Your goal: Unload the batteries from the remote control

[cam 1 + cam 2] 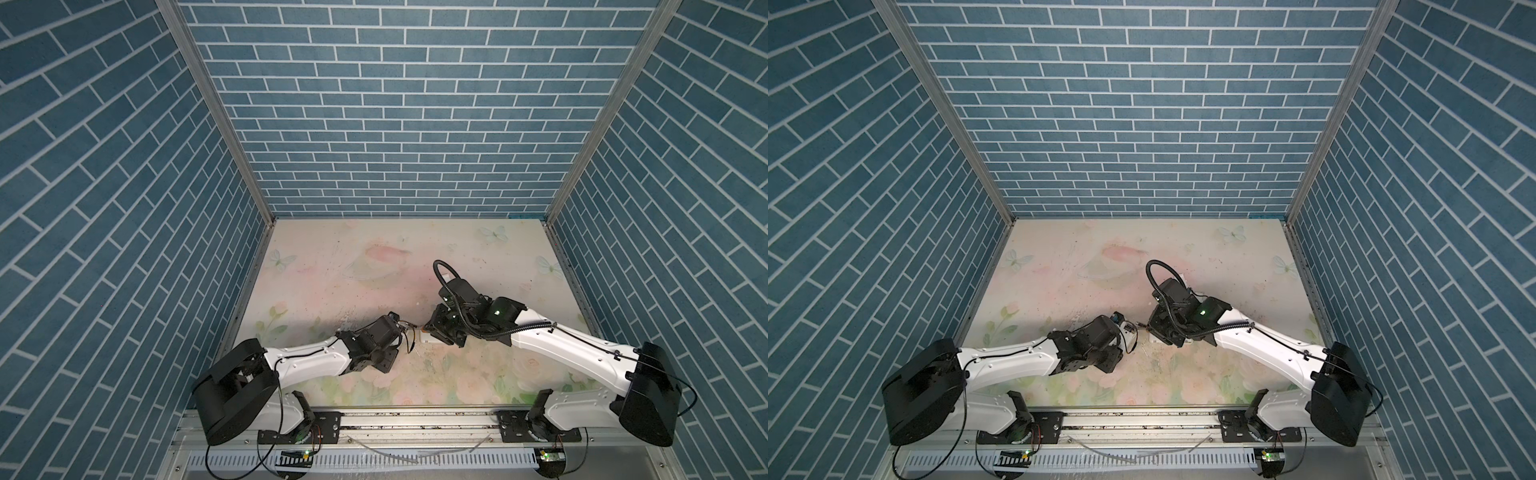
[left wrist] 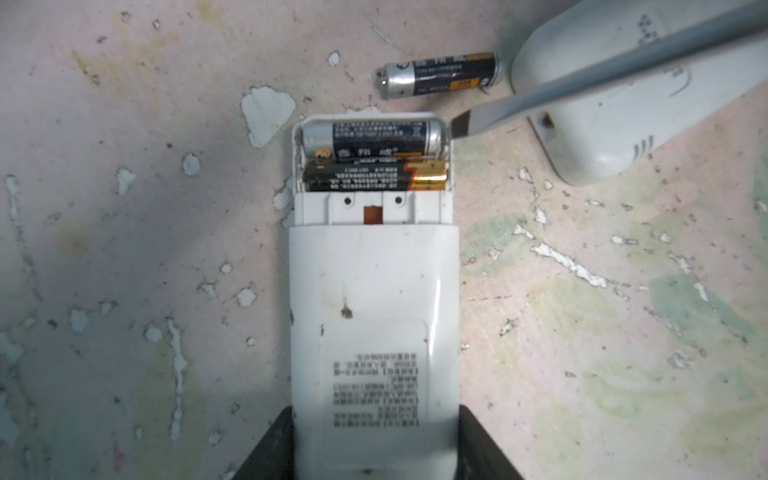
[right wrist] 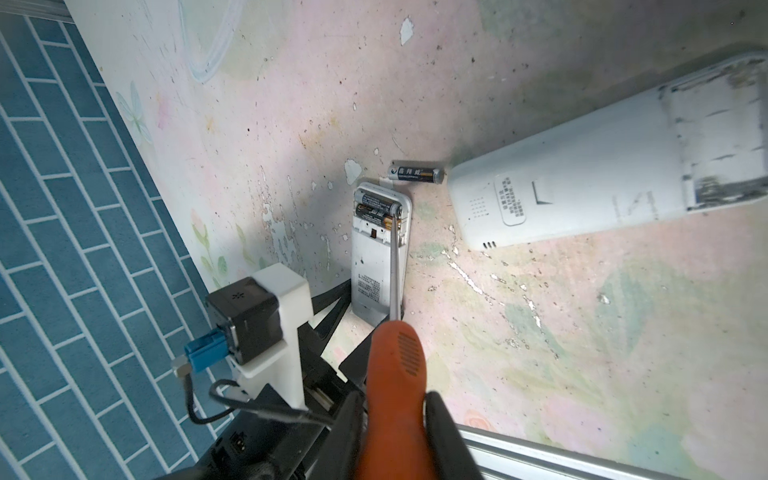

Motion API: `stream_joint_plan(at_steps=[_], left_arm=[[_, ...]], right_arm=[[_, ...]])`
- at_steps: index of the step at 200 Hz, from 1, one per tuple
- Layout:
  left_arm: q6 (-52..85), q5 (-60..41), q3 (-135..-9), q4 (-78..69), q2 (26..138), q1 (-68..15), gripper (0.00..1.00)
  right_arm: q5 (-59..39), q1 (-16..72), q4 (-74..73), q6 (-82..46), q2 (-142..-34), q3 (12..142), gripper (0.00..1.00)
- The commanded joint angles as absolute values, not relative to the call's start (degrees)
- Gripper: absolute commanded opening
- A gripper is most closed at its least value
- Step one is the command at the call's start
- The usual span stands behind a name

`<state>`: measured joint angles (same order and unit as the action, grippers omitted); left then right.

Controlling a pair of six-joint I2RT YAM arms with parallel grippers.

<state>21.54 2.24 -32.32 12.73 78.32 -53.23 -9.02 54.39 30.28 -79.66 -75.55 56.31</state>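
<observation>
My left gripper point(image 2: 374, 451) is shut on the lower end of a white remote control point(image 2: 374, 299) lying back-up on the table. The compartment at its far end is uncovered, with two batteries side by side in it: a silver-ended one point(image 2: 370, 137) and a gold-ended one point(image 2: 374, 176). A third battery point(image 2: 440, 75) lies loose on the table just beyond. My right gripper point(image 3: 395, 415) is shut on the orange handle of a screwdriver point(image 3: 397, 365). The flat tip of the screwdriver point(image 2: 459, 126) rests at the end of the silver-ended battery. In both top views the grippers meet near the front middle, over the remote point(image 1: 428, 338).
A second, larger white remote point(image 3: 582, 187) lies back-up close to the loose battery; its far end is blurred. The left arm's wrist camera block point(image 3: 257, 316) sits beside the screwdriver handle. The worn floral tabletop point(image 1: 374, 270) is walled by blue brick panels.
</observation>
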Motion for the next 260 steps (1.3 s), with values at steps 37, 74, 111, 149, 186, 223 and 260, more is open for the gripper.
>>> stream_joint_plan(at_steps=[37, 74, 111, 149, 186, 223, 260], left_arm=[[21.36, -0.26, -30.68, 14.68, 78.84, -53.53, 0.19], [21.22, -0.4, -30.7, 14.59, 78.84, -53.52, 0.18], [21.13, -0.53, -30.69, 14.5, 78.88, -53.61, 0.18], [21.09, -0.57, -30.75, 14.42, 79.0, -53.85, 0.18], [20.77, -0.44, -30.92, 14.59, 79.11, -54.22, 0.17], [20.29, -0.18, -31.63, 14.94, 80.15, -55.39, 0.16], [19.93, 0.59, -32.23, 15.38, 80.86, -56.69, 0.15]], right_arm=[[-8.2, 54.8, 30.23, -81.66, -76.31, 54.58, 0.0], [-8.38, 54.78, 28.78, -81.66, -77.06, 54.32, 0.0], [-8.64, 54.76, 27.1, -81.34, -78.13, 54.39, 0.0], [-9.22, 54.76, 25.94, -81.26, -78.88, 54.34, 0.0], [-9.94, 54.9, 24.65, -80.11, -79.91, 55.28, 0.0], [-10.66, 54.76, 24.02, -78.32, -81.34, 56.95, 0.0], [-11.3, 54.83, 21.5, -78.25, -81.74, 56.43, 0.0]])
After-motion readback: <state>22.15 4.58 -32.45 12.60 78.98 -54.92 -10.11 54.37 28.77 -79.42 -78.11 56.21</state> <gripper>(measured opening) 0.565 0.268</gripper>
